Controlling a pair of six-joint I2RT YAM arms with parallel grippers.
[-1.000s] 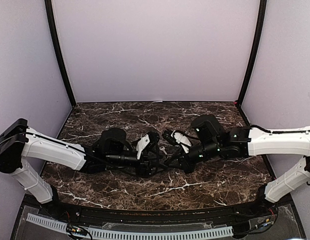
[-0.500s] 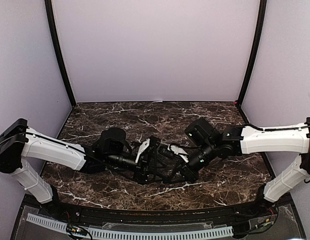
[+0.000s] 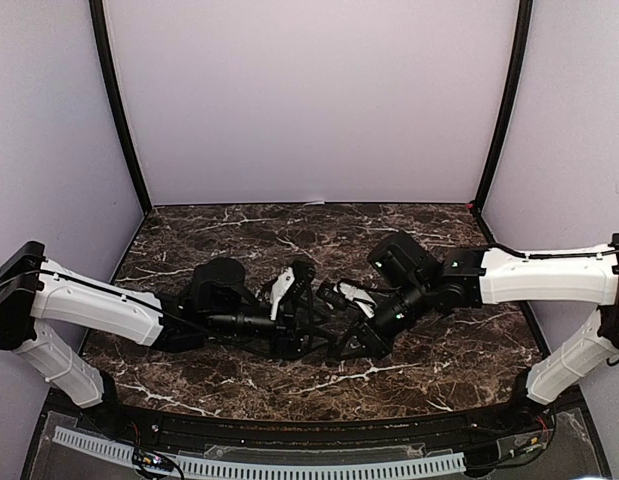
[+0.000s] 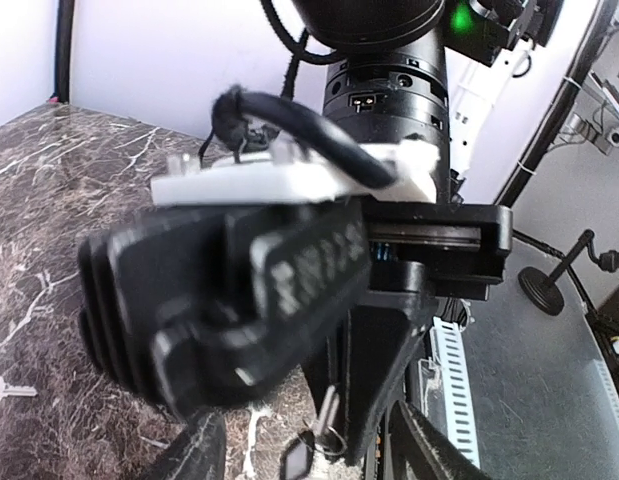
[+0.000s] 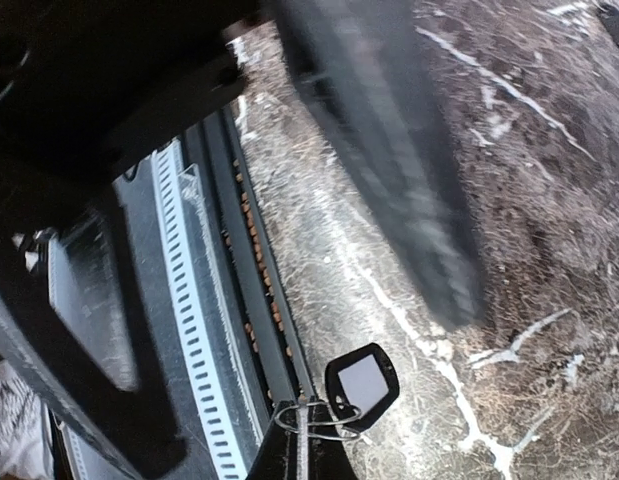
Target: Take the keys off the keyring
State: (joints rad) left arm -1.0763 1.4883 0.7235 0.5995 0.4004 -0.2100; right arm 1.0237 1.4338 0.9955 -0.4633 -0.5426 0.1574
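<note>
Over the table (image 3: pixel 189 240), right gripper (image 5: pixel 299 447) with keyring (image 5: pixel 361 385) stayed near left gripper (image 3: pixel 305 322).

No text is fully legible in any view. Raised lettering on the black moulded housing (image 4: pixel 311 262), centre of the left wrist frame, is too blurred to read.

Black-fob keyring (image 5: pixel 362 386) hangs; 1 key (image 4: pixel 4 391) lies loose.
</note>
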